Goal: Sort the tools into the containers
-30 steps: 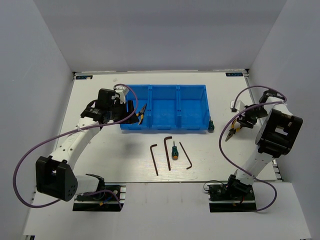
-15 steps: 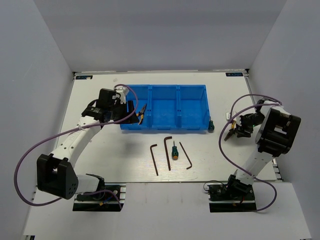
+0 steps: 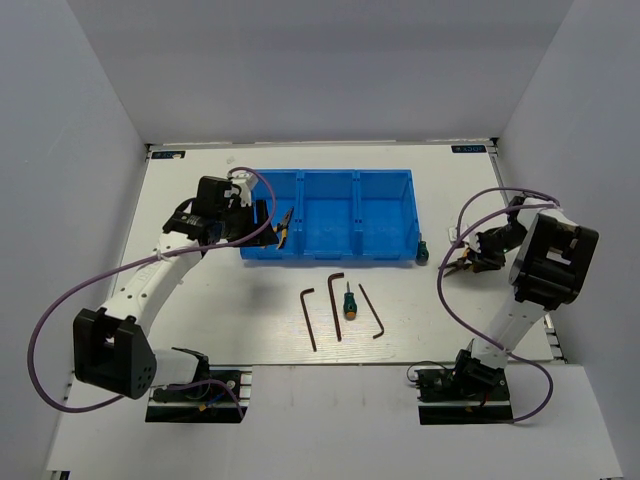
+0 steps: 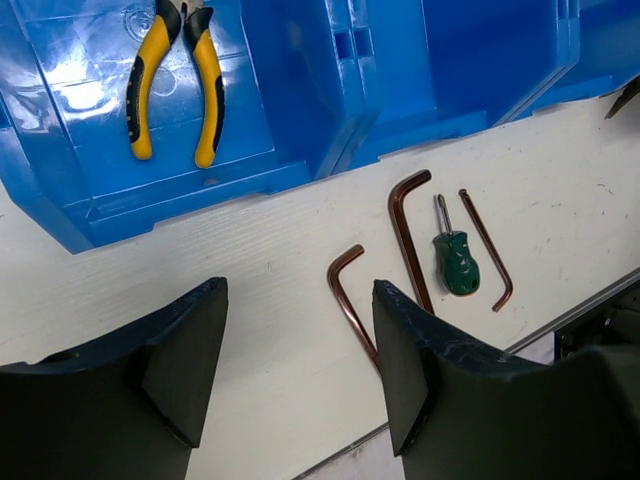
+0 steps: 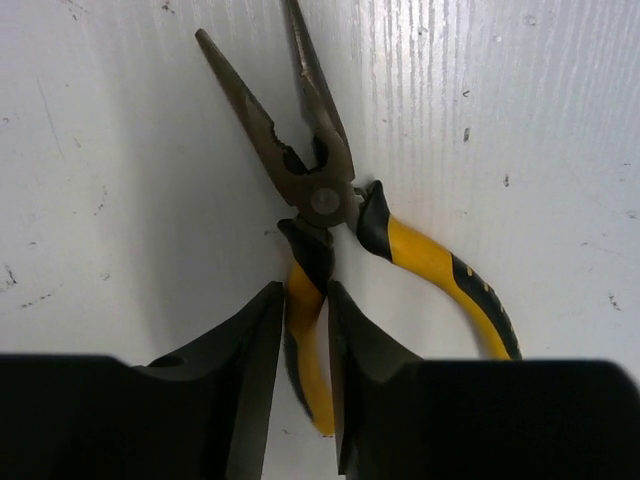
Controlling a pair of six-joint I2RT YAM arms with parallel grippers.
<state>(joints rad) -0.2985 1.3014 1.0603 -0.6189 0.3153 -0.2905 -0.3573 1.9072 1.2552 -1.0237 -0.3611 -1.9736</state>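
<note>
Right gripper (image 5: pixel 303 298) of mine is clenched on one rubbery yellow handle of the long-nosed pliers (image 5: pixel 325 200), on the white table (image 3: pixel 200 300) right of the glossy blue three-compartment bin (image 3: pixel 330 252). My left gripper (image 4: pixel 298 300) gapes, holding nothing. A second pliers (image 4: pixel 175 80) lies in the left compartment. Three L-shaped hex keys (image 4: pixel 408 230) and one stubby screwdriver (image 4: pixel 455 262) lie in front.

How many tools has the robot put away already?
One: yellow pliers lie in the left compartment of the blue bin. The right tool grips a handle of second pliers on the table. Three hex keys, the screwdriver and a small green-tipped tool beside the bin wait.
</note>
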